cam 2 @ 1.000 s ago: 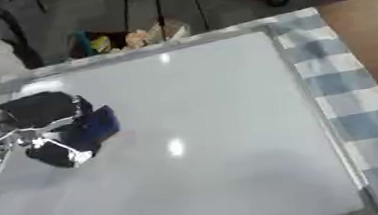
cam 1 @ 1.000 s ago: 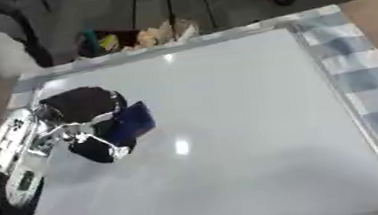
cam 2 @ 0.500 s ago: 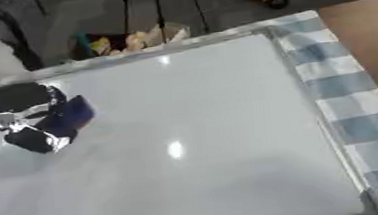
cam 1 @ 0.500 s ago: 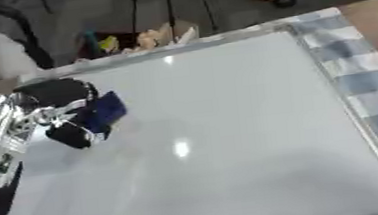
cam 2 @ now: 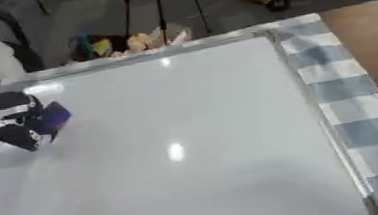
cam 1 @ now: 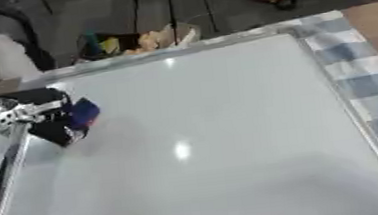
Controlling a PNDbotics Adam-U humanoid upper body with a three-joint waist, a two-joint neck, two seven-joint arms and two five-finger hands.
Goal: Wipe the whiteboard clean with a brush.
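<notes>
Left eye view shows the whiteboard (cam 1: 205, 138) filling most of the table, its surface white with one bright glare spot near the middle and no marks that I can make out. It lies slightly askew, its far edge running from about 9 o'clock up toward 1 o'clock. Over at the board's 10 o'clock corner, the robot's left hand (cam 1: 45, 116) comes in from the left edge, black fingers curled around a small dark blue brush (cam 1: 83, 113). The brush sits on the board just inside the left frame, sticking out of the hand toward 3 o'clock, into the board's middle. It looks blocky and short; its long axis is hard to judge, since most of it is covered by the fingers, though the part that shows seems to run roughly 12 to 6 o'clock. The silver and black wrist lies behind the hand, over the board's left rim. A blue and white checked cloth (cam 1: 375, 85) runs along the board's right side, from 1 o'clock down to 5 o'clock, touching the frame. The right hand shows in neither view.
</notes>
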